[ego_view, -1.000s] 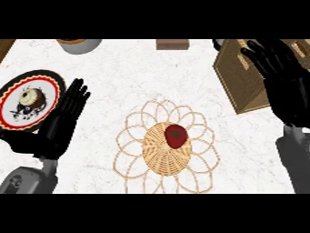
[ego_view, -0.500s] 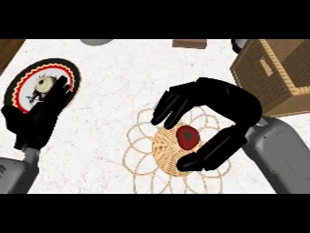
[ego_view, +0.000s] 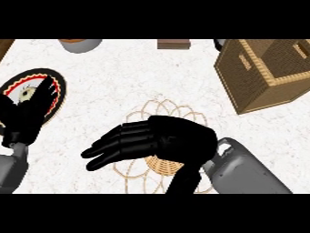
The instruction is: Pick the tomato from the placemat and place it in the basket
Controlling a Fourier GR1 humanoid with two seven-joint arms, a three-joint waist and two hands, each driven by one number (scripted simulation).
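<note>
1. Left hand [ego_view: 24, 116]: at the far left, fingers straight and up, holding nothing, resting over the edge of the patterned plate [ego_view: 50, 79] that lies under and just right of it.
2. Grey bowl [ego_view: 81, 44]: well above and right of the left hand, at the counter's top edge; not part of the task.
3. Right hand [ego_view: 158, 141]: center, palm down, fingers spread toward the left and only slightly bent. It hovers over the woven placemat [ego_view: 162, 103], whose loops show just above the knuckles and below the palm.
4. Tomato: not visible. The right hand covers the middle of the placemat, so it is likely under the palm, but I cannot tell if it is touched. No curl round anything shows, so the hand reads as apart.
5. Brown block [ego_view: 174, 43]: well above the right hand, at the top edge.
6. Basket [ego_view: 268, 86]: above and right of the right hand, apart from the placemat, open top up, tilted in view.
7. Step in hand, my judgement: closing in to grasp. To do it well, center the palm over the tomato, lower straight down, wrap thumb and fingers round its sides without dragging the placemat, then lift clear before swinging right toward the basket.
</note>
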